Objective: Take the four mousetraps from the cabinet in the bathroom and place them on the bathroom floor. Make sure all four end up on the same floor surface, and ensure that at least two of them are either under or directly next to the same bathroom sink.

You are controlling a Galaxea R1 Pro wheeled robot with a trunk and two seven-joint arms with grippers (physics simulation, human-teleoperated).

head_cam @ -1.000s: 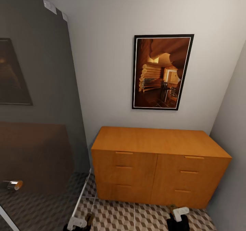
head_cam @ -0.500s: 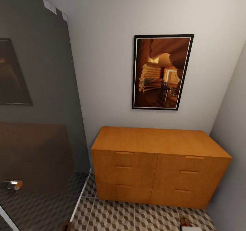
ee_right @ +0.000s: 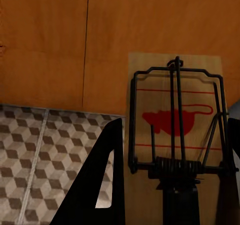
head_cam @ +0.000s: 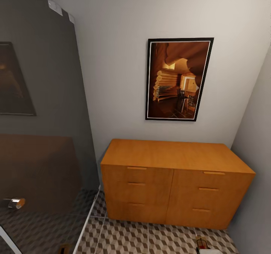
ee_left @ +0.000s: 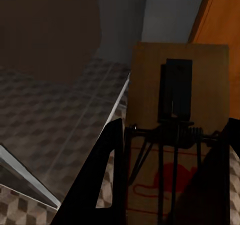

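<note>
In the left wrist view, my left gripper (ee_left: pixel 175 135) is shut on a mousetrap (ee_left: pixel 176 80), a brown wooden board with a dark wire spring, held between two black fingers (ee_left: pixel 107 177). My right gripper (ee_right: pixel 175 127) is likewise shut on a second mousetrap (ee_right: pixel 175 80) with a red mouse print. The head view catches that trap (head_cam: pixel 202 242) at the bottom edge and a brown sliver of the left one (head_cam: pixel 64 248). The orange-brown cabinet (head_cam: pixel 173 178) stands against the wall with its drawers closed. Cube-patterned bathroom floor (head_cam: pixel 131 237) lies in front. The bathroom sink is out of view.
A dark glass shower panel (head_cam: pixel 41 133) with a chrome knob (head_cam: pixel 15 203) and a pale bottom rail (head_cam: pixel 88 218) stands left of the cabinet. A framed picture (head_cam: pixel 177 79) hangs above it. A grey wall (head_cam: pixel 256 152) closes in on the right.
Both grippers have dropped toward the bottom edge of the head view, carrying their traps. The cabinet and the view itself have not shifted.
</note>
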